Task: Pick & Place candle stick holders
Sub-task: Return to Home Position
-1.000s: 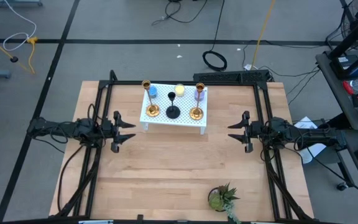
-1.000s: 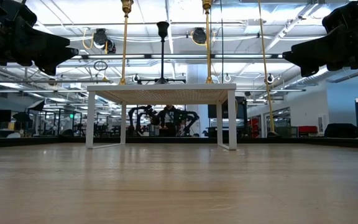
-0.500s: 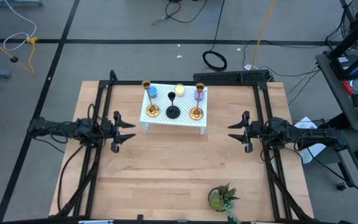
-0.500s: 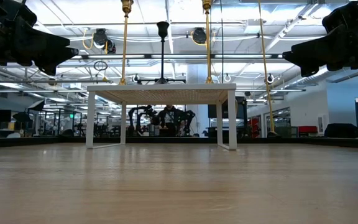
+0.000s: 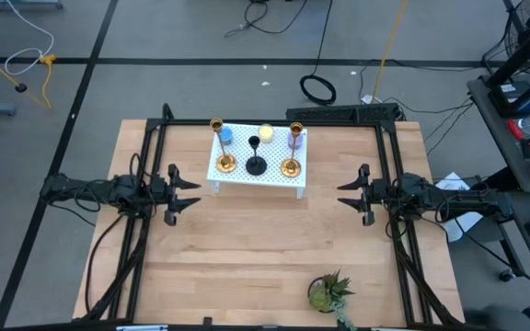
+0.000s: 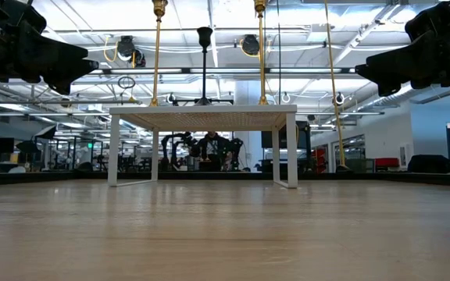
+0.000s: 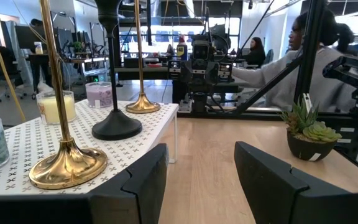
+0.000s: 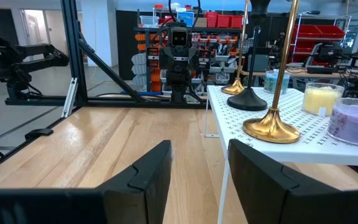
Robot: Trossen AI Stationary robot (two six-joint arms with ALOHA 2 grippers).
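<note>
Three candle stick holders stand by their round bases on a small white perforated stand (image 5: 279,178) at the table's far middle: a gold one (image 5: 225,164) at left, a shorter black one (image 5: 257,166) in the middle, a gold one (image 5: 290,167) at right. My left gripper (image 5: 190,194) is open and empty, left of the stand. My right gripper (image 5: 347,194) is open and empty, right of it. The left wrist view shows the near gold base (image 7: 67,168) and the black base (image 7: 117,129); the right wrist view shows a gold base (image 8: 271,129).
Blue (image 5: 227,135), yellow (image 5: 266,132) and purple (image 5: 296,139) candles stand on the stand's far part. A small green potted plant (image 5: 326,292) stands near the table's near edge. Black frame rails run along the left and right sides. A person (image 7: 303,68) sits beyond the table.
</note>
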